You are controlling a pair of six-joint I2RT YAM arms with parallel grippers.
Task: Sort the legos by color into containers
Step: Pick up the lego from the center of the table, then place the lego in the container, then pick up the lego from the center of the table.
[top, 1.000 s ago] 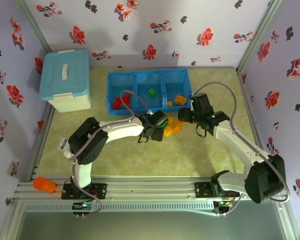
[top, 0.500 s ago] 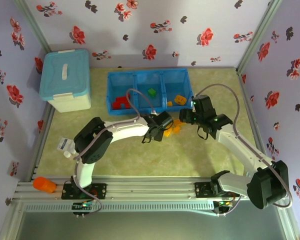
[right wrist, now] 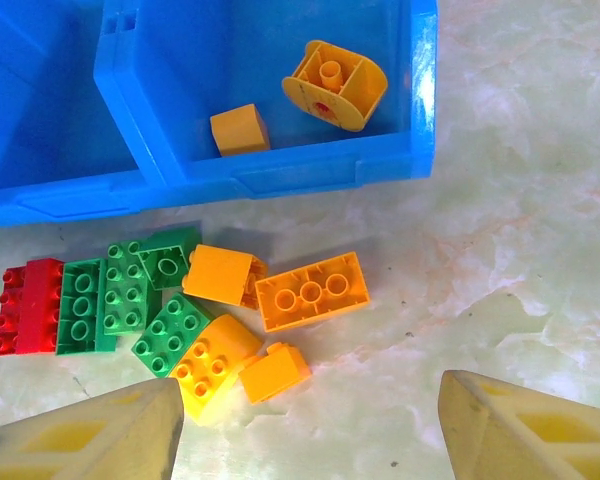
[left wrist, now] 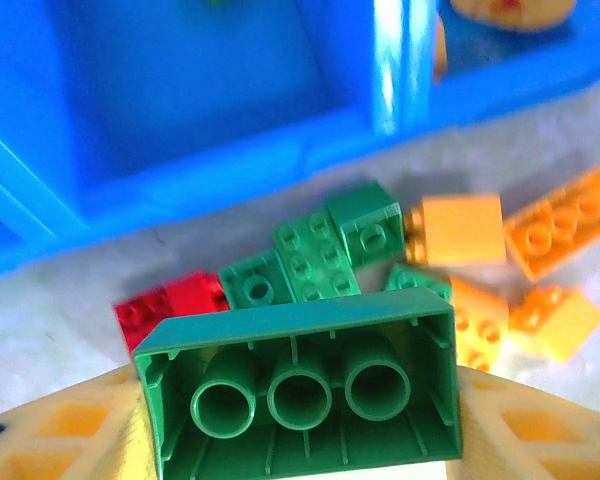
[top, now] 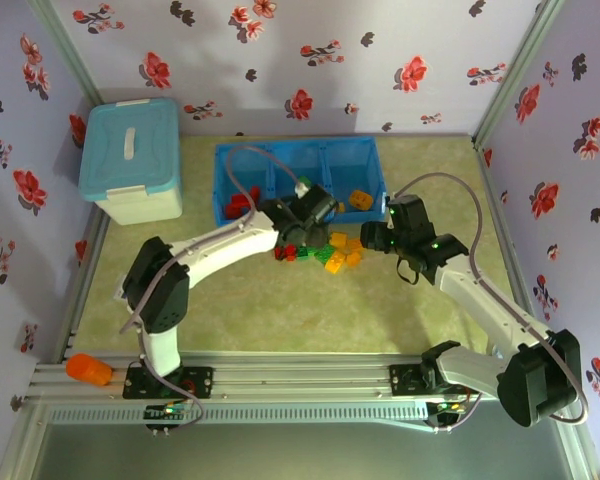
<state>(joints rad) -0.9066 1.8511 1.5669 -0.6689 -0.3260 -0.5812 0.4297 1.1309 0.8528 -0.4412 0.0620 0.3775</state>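
Note:
My left gripper [left wrist: 300, 425] is shut on a green brick [left wrist: 300, 385], whose hollow underside faces the camera. It hangs just in front of the blue tray [top: 295, 147], near the middle compartment. Below it on the table lies a pile of legos [top: 334, 253]: red ones [right wrist: 28, 305], green ones [right wrist: 125, 285] and orange ones [right wrist: 311, 290]. My right gripper [right wrist: 305, 430] stands open over the pile's right side with nothing between its fingers. Two orange pieces [right wrist: 335, 85] lie in the right compartment and red bricks [top: 240, 205] in the left one.
A pale blue lidded box [top: 132, 160] stands at the back left. The tray's front wall [right wrist: 280, 175] runs close behind the pile. An orange object [top: 88, 369] sits on the front rail at the left. Flowered walls close in the table.
My left gripper has risen from the pile and moved back toward the tray with the green brick in it. The right gripper has shifted slightly.

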